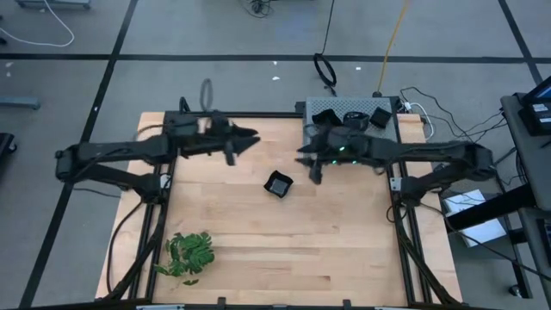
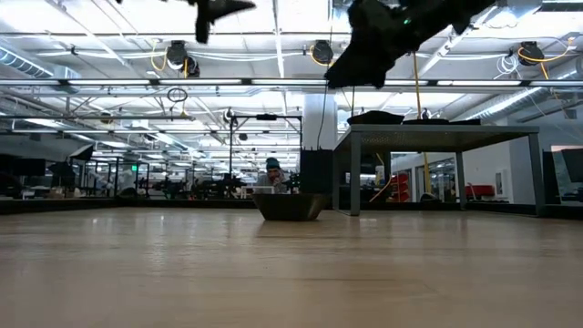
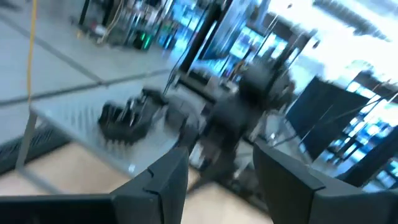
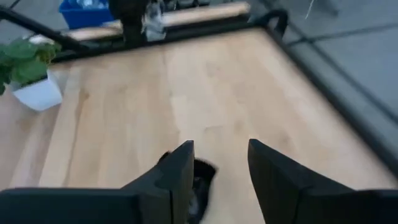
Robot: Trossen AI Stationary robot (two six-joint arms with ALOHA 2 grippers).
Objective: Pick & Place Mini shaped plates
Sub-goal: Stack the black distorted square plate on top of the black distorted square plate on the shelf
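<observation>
One mini shaped plate (image 1: pixel 278 183), small, black and glossy, rests flat on the wooden table near its middle; it also shows in the low view (image 2: pixel 291 206). My left gripper (image 1: pixel 251 136) hangs open high above the table, a little to the left of that plate, and points level toward the right arm (image 3: pixel 249 118). My right gripper (image 1: pixel 306 165) is open too, raised just right of the plate and tilted down; the plate (image 4: pixel 203 177) peeks out past one of its fingers. More black plates (image 3: pixel 127 118) lie on the grey perforated box (image 1: pixel 353 110).
The grey perforated box stands at the table's far right corner. A green leafy sprig (image 1: pixel 189 254) in a white pot (image 4: pixel 38 93) sits near the front left. Black frame rails (image 1: pixel 405 224) run along the table's sides. Bare wood (image 1: pixel 301 250) lies between sprig and plate.
</observation>
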